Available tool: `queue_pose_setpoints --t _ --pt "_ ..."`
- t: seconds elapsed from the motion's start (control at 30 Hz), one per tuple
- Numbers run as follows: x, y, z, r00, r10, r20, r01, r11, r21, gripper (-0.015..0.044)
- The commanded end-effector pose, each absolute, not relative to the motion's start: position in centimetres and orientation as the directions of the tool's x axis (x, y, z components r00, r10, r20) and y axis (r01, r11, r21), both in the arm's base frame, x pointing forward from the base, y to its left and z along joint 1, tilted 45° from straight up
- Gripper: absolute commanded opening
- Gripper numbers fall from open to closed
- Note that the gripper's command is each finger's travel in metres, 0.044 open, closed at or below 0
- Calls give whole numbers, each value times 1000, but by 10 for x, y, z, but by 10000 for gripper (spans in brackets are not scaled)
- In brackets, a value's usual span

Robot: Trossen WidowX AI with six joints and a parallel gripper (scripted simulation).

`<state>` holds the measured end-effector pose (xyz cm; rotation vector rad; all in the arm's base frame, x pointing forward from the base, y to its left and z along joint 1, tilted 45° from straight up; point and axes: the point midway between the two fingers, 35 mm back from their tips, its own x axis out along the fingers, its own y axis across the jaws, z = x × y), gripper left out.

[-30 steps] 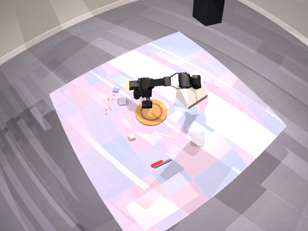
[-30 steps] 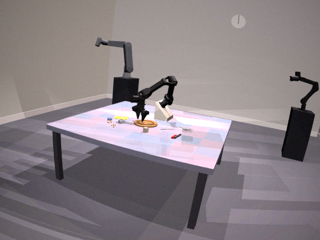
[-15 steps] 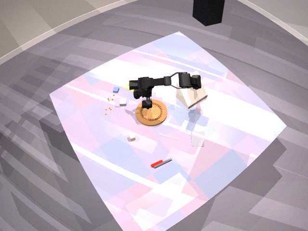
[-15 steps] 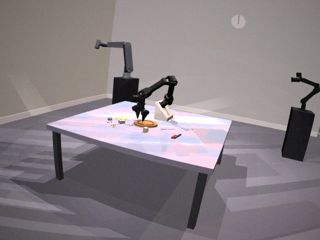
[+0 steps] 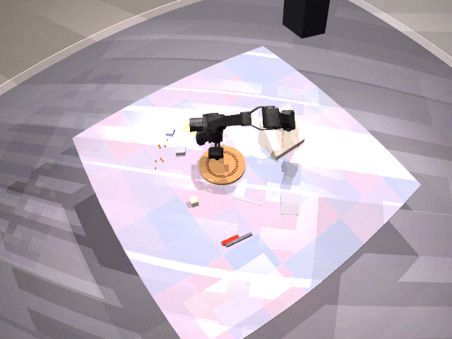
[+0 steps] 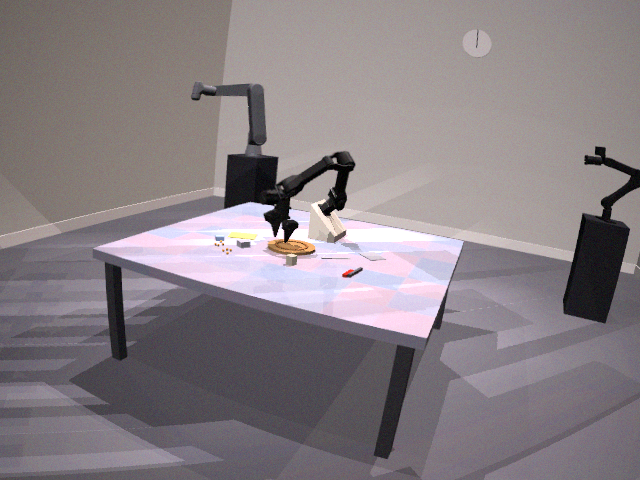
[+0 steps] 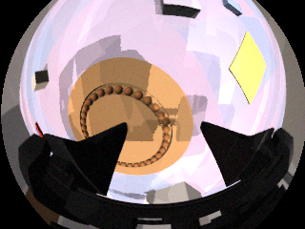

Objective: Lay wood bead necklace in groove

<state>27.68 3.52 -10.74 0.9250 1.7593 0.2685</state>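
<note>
Open jaws (image 5: pixel 216 153) (image 6: pixel 280 238) hover, apparently above the necklace (image 5: pixel 208 170) (image 7: pixel 166 144).

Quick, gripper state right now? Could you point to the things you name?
Gripper (image 5: pixel 216 155) (image 6: pixel 282 238) (image 7: pixel 166 126): open, nothing between the fingers, above the round bead board (image 5: pixel 223 180) (image 6: pixel 310 249) (image 7: pixel 143 67).

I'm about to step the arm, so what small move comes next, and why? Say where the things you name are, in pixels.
Probably lift the black gripper (image 5: pixel 216 157) (image 6: pixel 280 238) (image 7: pixel 166 126) straight up, away from the round orange-brown wooden board (image 5: pixel 204 171) (image 6: pixel 273 249) (image 7: pixel 173 95): its fingers are open, holding nothing, and the brown bead necklace (image 7: pixel 130 91) appears to lie around the groove.
</note>
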Motion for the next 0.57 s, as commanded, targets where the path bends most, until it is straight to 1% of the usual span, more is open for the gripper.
queue_pose_setpoints --t 0.0,0.07,0.23,0.53 --pt "277 35 -107 -120 694 -710 449 676 584 440" --pt "279 27 -100 -117 693 -711 448 676 585 440" --pt "284 -20 -51 -119 695 -709 453 673 585 440" --pt "284 -21 -49 -120 696 -708 453 673 584 440"
